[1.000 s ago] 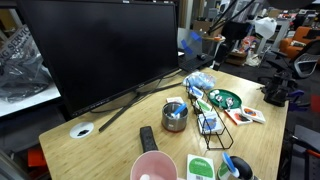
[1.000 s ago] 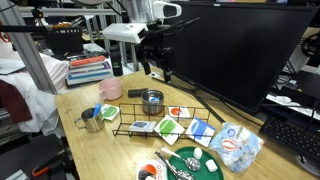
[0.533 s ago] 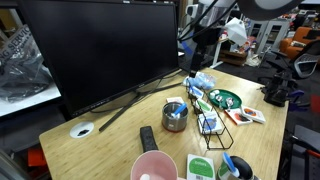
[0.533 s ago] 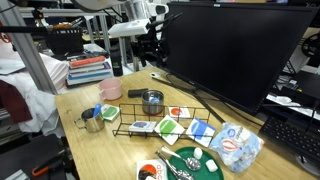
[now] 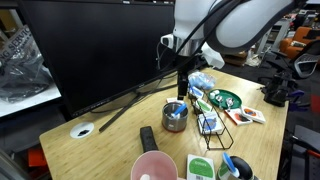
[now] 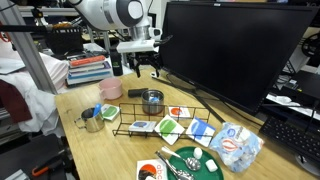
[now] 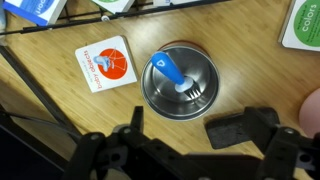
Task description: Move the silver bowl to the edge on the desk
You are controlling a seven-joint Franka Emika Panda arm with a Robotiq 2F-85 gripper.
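Note:
The silver bowl (image 5: 174, 115) stands on the wooden desk (image 5: 110, 150) in front of the monitor stand, with a blue-handled fork in it. It also shows in an exterior view (image 6: 152, 101) and in the wrist view (image 7: 160, 95). My gripper (image 5: 181, 78) hangs above the bowl, apart from it, pointing down. In an exterior view (image 6: 143, 68) it is above and slightly behind the bowl. In the wrist view the gripper (image 7: 200, 120) is open and empty, with the bowl just beyond the fingertips.
A large black monitor (image 5: 100, 50) stands behind the bowl. A flat black object (image 7: 235, 130) lies next to the bowl. A pink bowl (image 5: 153, 167), a green dish (image 5: 224, 98), a wire rack (image 6: 150, 125), a metal mug (image 6: 92, 120) and cards surround it. A grommet hole (image 5: 82, 129) is near the desk edge.
The arm has swung in from behind the desk and come down, so the gripper now hangs over the silver bowl. The bowl has not moved.

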